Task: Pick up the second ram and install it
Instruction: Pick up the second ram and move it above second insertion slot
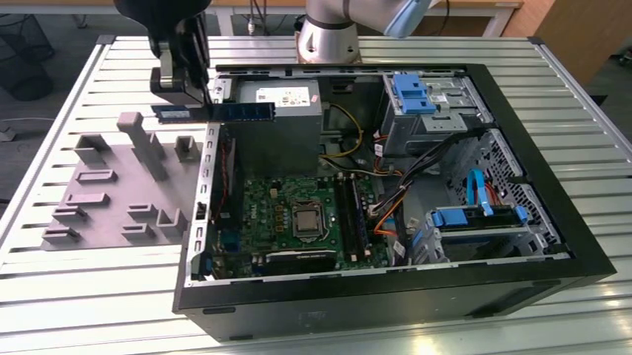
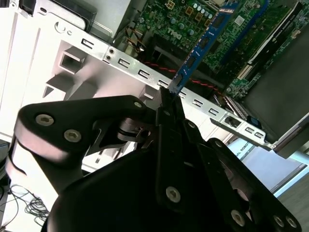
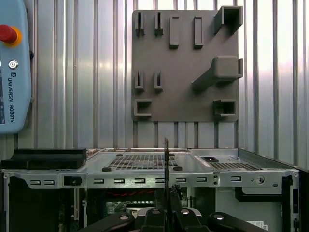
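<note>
Pincer state: I read the pincer (image 2: 169, 94) as pressed together near the middle of the second ram (image 2: 205, 41), pinching the board by its two faces.
Task item location: the second ram juts out to both sides of the pincer's tips and touches nothing else. One end reaches over the rim of the computer case (image 1: 345, 307).
Below the pincer: the motherboard (image 1: 296, 214) lies lower and further in, past that end of the stick. The grey holder plate (image 3: 183, 111) sits on the table (image 1: 99, 296) outside the case wall.
Step in hand: in my judgement this is the carry to the slot. The stick is lifted and not seated.
Doing it well: I would keep the board's long edge parallel to the slot and its faces upright. I would match the notch before any push, and press evenly along the top so neither end rides up. The grip near the middle leaves about half the stick to each side, so slow moves are advisable.
Counts: one stick in the pincer, one case, one holder plate, one pendant (image 3: 12, 72).
Not determined: I cannot tell whether a slot already holds a stick.
</note>
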`<action>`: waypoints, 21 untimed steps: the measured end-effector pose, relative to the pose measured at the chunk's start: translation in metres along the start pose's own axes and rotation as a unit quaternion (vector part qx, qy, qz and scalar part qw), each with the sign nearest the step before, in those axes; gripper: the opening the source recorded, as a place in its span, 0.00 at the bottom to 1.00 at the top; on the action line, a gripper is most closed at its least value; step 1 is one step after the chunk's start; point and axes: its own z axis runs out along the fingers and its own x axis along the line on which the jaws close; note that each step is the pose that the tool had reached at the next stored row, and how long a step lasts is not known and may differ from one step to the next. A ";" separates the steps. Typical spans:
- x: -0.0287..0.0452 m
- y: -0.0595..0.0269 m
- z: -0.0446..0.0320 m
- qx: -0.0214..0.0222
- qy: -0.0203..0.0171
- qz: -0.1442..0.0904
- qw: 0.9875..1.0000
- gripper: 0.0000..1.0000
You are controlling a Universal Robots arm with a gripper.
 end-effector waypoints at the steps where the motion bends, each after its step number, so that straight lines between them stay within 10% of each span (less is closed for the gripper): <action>1: 0.0000 -0.0008 0.0000 0.000 0.000 0.000 1.000 0.14; 21: -0.0003 -0.0152 0.0001 0.000 0.000 0.000 1.000 0.14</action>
